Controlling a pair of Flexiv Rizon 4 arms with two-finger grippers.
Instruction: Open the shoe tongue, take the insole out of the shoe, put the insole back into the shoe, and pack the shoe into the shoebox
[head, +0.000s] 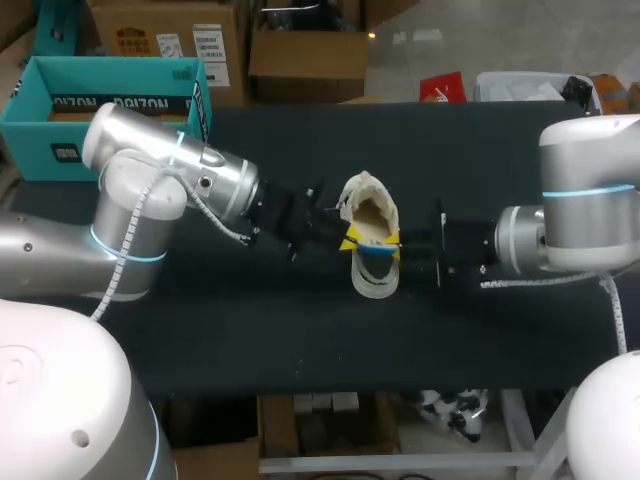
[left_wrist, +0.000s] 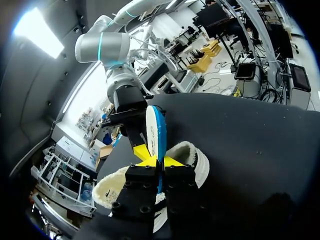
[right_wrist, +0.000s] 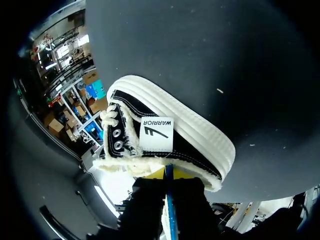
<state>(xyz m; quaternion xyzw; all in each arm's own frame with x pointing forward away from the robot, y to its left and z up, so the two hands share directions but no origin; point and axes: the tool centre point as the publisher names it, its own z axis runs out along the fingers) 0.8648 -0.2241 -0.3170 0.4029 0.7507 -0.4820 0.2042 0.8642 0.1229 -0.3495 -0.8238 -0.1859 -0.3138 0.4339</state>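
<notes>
A black shoe with a white sole and fleece lining lies mid-table, its opening facing up. The white, blue-edged insole stands on edge in the shoe's opening. My left gripper comes at the shoe from the left. In the left wrist view its yellow tips are shut on the insole, with the shoe just under them. My right gripper meets the shoe from the right. In the right wrist view it pinches the insole's blue edge above the shoe.
An open teal shoebox stands at the table's back left corner, behind my left arm. The black tabletop stretches in front of the shoe to the near edge.
</notes>
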